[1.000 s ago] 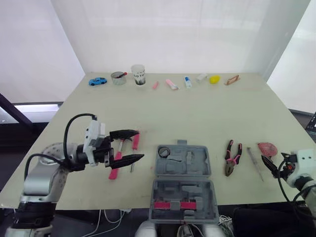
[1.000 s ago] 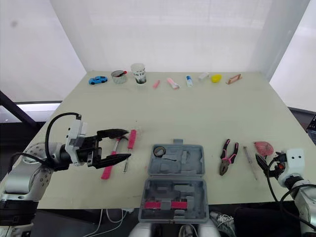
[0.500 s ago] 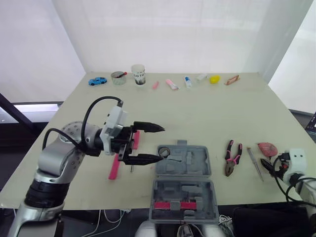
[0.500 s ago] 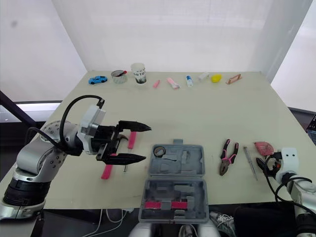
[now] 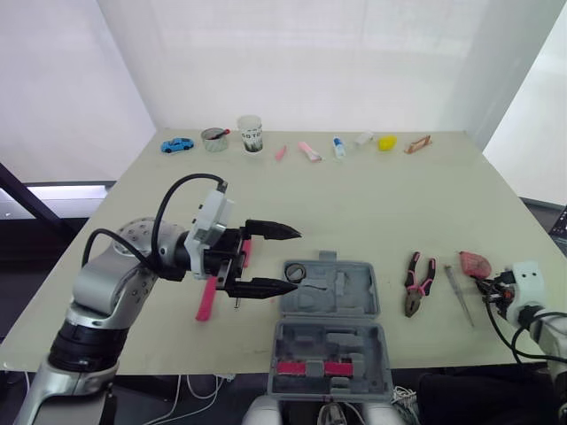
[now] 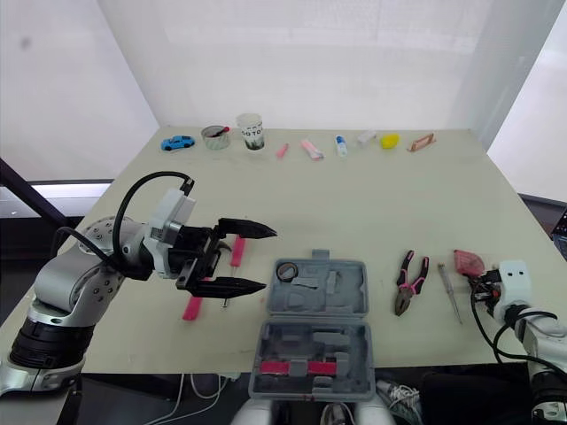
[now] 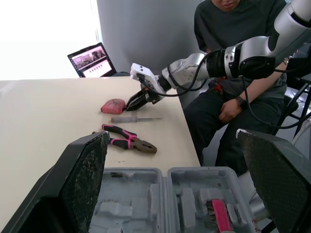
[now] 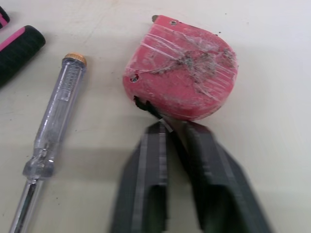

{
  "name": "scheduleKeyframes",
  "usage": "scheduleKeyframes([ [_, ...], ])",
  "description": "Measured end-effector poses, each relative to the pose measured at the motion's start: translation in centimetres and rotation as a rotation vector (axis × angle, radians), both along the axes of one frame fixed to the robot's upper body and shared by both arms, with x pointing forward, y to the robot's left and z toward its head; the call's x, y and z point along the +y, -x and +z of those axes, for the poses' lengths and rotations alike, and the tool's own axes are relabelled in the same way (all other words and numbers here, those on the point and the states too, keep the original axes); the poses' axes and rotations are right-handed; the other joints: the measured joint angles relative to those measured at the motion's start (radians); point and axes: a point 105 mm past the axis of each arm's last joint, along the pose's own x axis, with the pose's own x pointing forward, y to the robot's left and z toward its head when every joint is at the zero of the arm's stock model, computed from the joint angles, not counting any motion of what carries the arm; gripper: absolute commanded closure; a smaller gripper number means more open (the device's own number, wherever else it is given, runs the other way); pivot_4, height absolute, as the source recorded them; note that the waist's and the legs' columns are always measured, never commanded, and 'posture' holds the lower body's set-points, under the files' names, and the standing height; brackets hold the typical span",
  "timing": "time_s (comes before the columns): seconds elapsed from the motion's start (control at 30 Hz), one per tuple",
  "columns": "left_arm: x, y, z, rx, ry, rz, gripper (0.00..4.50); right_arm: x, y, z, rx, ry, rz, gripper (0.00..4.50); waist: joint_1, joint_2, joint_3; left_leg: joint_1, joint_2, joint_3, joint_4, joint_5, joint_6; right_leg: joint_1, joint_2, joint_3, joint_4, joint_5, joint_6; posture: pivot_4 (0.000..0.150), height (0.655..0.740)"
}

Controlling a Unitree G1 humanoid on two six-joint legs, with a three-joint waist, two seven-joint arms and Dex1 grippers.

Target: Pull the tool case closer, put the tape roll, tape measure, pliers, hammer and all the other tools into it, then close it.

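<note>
The grey tool case (image 5: 330, 329) lies open at the table's front edge, with the tape roll (image 5: 295, 273) in its far half. My left gripper (image 5: 297, 259) hovers open just left of the case, at the tape roll's corner. Pink-handled tools (image 5: 205, 299) lie behind it. The pliers (image 5: 416, 282) and a clear screwdriver (image 5: 461, 292) lie right of the case. My right gripper (image 8: 174, 127) is shut, its tips pinching a black tab at the edge of the red tape measure (image 8: 182, 82), which sits slightly tipped at the far right (image 5: 474, 263).
A blue toy car (image 5: 175, 144), a tin bowl (image 5: 213, 139), a cup (image 5: 251, 134) and small items line the table's far edge. A seated person (image 7: 243, 63) and a laptop (image 7: 90, 60) are beyond the table's right side.
My right gripper has shut at the tape measure's edge, and the tape measure has tipped a little. My left gripper has edged right toward the case, still open.
</note>
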Motion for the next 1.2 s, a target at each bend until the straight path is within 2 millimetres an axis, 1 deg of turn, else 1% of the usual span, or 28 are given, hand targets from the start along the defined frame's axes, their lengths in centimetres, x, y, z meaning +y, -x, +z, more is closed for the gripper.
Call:
scheduleKeyframes([
  [0.27, 0.0, 0.1, 0.0, -0.003, -0.001, -0.005, 0.00, 0.2, 0.3, 0.0, 0.000, -0.010, -0.002, 4.46, 0.000, 0.000, 0.000, 0.000, 0.000, -0.001, 0.000, 0.000, 0.000, 0.000, 0.000, 0.000, 0.000, 0.000, 0.000, 0.150, 0.7400],
  [0.37, -0.1, 0.1, 0.0, -0.005, -0.001, -0.008, 0.00, 0.3, 0.6, -0.1, 0.002, -0.010, 0.004, 4.46, 0.001, 0.000, 0.000, 0.000, 0.000, -0.001, 0.000, 0.000, 0.000, 0.000, 0.000, 0.000, 0.000, 0.000, 0.000, 0.150, 0.7400],
  [0.4, -0.1, 0.1, 0.0, -0.006, 0.001, -0.010, 0.00, 0.5, 1.1, -0.1, 0.006, -0.006, 0.011, 4.46, 0.001, 0.000, 0.000, 0.000, 0.000, -0.001, 0.000, 0.000, 0.000, 0.000, 0.000, 0.000, 0.000, 0.000, 0.000, 0.150, 0.7400],
  [0.5, -0.1, 0.1, 0.0, -0.006, 0.005, -0.012, 0.00, 0.8, 1.6, -0.2, 0.011, -0.010, 0.020, 4.46, 0.002, 0.000, 0.000, 0.000, 0.000, -0.001, 0.000, 0.000, 0.000, 0.000, 0.001, -0.001, 0.000, 0.000, 0.000, 0.150, 0.7400],
  [0.63, -0.2, 0.3, 0.1, -0.002, 0.013, -0.025, 0.00, 1.4, 2.9, -0.3, 0.030, -0.010, 0.047, 4.46, 0.003, 0.000, 0.000, 0.000, 0.001, -0.001, 0.000, 0.000, 0.000, 0.000, 0.001, -0.001, 0.000, -0.001, 0.000, 0.150, 0.7400],
  [0.67, -0.3, 0.4, 0.1, -0.002, 0.013, -0.029, 0.00, 1.5, 3.2, -0.4, 0.035, -0.010, 0.054, 4.46, 0.003, 0.000, 0.000, 0.000, 0.001, -0.001, 0.000, 0.000, 0.000, 0.000, 0.001, -0.001, 0.000, -0.002, -0.003, 0.150, 0.7400],
  [0.77, -0.6, 0.6, 0.1, -0.005, 0.005, -0.061, 0.00, 2.4, 4.9, -0.4, 0.081, -0.004, 0.117, 4.46, 0.005, 0.001, 0.000, 0.000, 0.001, -0.001, 0.000, 0.000, 0.000, 0.000, 0.001, -0.001, -0.001, -0.003, -0.002, 0.150, 0.7400],
  [0.9, -1.1, 1.0, 0.1, -0.005, -0.006, -0.106, 0.00, 3.5, 6.4, -0.4, 0.126, -0.015, 0.169, 4.46, 0.004, 0.001, 0.000, 0.000, 0.001, -0.001, 0.000, 0.000, 0.000, 0.001, 0.001, -0.001, -0.001, -0.004, 0.000, 0.150, 0.7400],
  [1.03, -1.2, 1.3, 0.1, -0.008, -0.012, -0.128, 0.00, 4.0, 8.1, -0.4, 0.185, -0.010, 0.221, 4.46, 0.004, 0.001, 0.000, 0.000, 0.001, -0.001, 0.000, 0.000, 0.000, 0.001, 0.001, -0.001, -0.001, -0.005, 0.000, 0.150, 0.7400],
  [1.2, -1.2, 1.4, 0.1, -0.007, -0.015, -0.141, 0.00, 4.4, 9.6, -0.5, 0.232, -0.012, 0.250, 4.46, 0.005, 0.000, 0.000, 0.000, 0.001, -0.001, 0.000, 0.000, 0.000, 0.001, 0.001, -0.001, -0.001, -0.005, 0.000, 0.150, 0.7400],
])
